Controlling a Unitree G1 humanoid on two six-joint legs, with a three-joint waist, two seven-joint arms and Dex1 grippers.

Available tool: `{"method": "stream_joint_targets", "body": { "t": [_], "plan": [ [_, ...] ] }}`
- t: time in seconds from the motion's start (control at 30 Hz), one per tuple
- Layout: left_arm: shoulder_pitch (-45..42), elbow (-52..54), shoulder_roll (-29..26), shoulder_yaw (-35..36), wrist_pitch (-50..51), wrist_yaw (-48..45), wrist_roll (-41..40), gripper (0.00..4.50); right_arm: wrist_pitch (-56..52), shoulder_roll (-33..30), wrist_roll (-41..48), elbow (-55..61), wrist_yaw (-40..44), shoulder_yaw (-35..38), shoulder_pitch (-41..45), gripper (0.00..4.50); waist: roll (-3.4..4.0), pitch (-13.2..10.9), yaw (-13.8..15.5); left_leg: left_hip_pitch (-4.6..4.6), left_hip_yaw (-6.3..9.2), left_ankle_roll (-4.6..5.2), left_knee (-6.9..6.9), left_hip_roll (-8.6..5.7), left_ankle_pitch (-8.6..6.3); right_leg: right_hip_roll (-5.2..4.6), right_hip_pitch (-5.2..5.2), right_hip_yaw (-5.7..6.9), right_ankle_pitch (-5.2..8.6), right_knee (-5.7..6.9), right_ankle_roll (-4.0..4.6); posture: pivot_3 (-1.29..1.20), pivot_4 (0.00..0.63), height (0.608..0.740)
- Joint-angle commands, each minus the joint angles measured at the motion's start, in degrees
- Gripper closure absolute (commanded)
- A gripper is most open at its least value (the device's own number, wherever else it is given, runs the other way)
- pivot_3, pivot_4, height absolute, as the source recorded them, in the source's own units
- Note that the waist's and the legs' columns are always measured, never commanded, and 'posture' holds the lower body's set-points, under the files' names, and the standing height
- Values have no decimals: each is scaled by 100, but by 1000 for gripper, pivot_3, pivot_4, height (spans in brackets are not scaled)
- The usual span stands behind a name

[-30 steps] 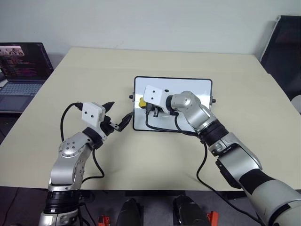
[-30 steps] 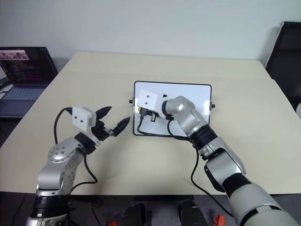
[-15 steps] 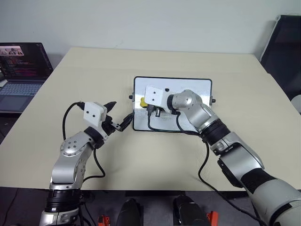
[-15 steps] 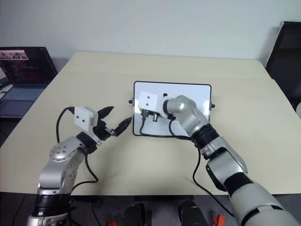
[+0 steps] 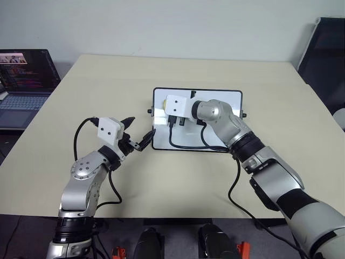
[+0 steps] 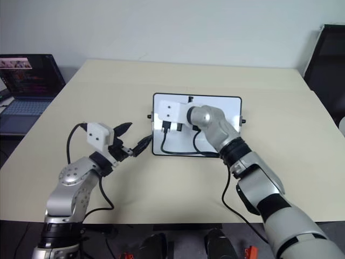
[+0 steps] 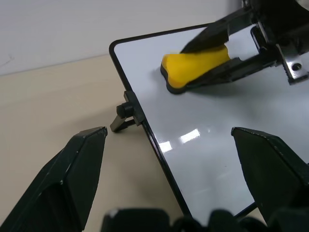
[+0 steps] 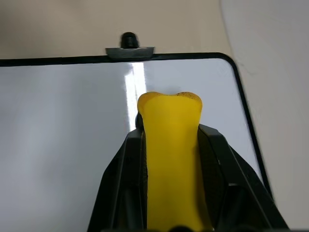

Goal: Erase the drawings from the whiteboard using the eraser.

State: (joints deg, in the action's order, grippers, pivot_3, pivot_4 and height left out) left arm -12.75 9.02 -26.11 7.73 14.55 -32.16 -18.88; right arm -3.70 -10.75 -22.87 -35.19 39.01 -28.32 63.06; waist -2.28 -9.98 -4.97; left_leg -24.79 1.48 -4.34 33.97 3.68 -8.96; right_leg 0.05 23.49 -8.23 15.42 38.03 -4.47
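A pale beige worktop (image 5: 161, 178) stood against a plain light wall (image 5: 172, 24). An open laptop (image 5: 24, 81) with a lit screen sat off the worktop's edge, well out beyond the left claw (image 5: 137, 134). A dark chair (image 5: 326, 59) stood far beyond the right claw's side.

Even, soft room light falls from overhead; both head views are bright and sharp, with only faint shadows on the pale beige tabletop (image 5: 161, 178). The glossy white black-framed whiteboard (image 7: 207, 145) carries small bright glints of glare, and a vertical streak in the right wrist view. Nearest the left wrist camera, the black fingers (image 7: 72, 174) blur.
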Motion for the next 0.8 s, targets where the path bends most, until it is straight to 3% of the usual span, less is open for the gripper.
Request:
{"method": "stream_joint_targets", "body": {
  "t": [0.03,0.27,0.43,0.6,0.8],
  "plan": [
    [-107,79,-24,38,-101,-47,-23,0,-191,-122,74,415,604,-99,-284,3401,0,0,2,0,0,0,0,0,0,0,0,-1,0,0,-1,0,150,740],
    [-283,65,-48,-93,-157,-224,1,0,-814,43,520,1436,161,715,-626,3401,1,-1,14,-1,0,0,5,-1,1,0,0,-1,2,3,-4,0,150,740],
    [-755,21,17,-415,-33,-565,-109,0,-2372,47,1179,3566,-200,1858,-1630,3402,0,0,79,-12,9,-1,1,-2,-1,0,1,7,1,-1,-2,0,150,740],
    [-1487,-292,83,-1043,-176,-1093,120,0,-4548,10,1521,6279,-658,3075,-3252,3402,0,0,194,-15,11,-6,-3,-3,-4,-1,2,11,4,-6,-2,0,150,740],
    [-2110,-779,354,-1468,-182,-1748,13,0,-6093,-170,1579,8025,-1126,3922,-4363,3402,6,-4,124,-7,0,-6,3,-2,-4,1,8,-2,19,1,-20,0,150,740]
  ]
}}
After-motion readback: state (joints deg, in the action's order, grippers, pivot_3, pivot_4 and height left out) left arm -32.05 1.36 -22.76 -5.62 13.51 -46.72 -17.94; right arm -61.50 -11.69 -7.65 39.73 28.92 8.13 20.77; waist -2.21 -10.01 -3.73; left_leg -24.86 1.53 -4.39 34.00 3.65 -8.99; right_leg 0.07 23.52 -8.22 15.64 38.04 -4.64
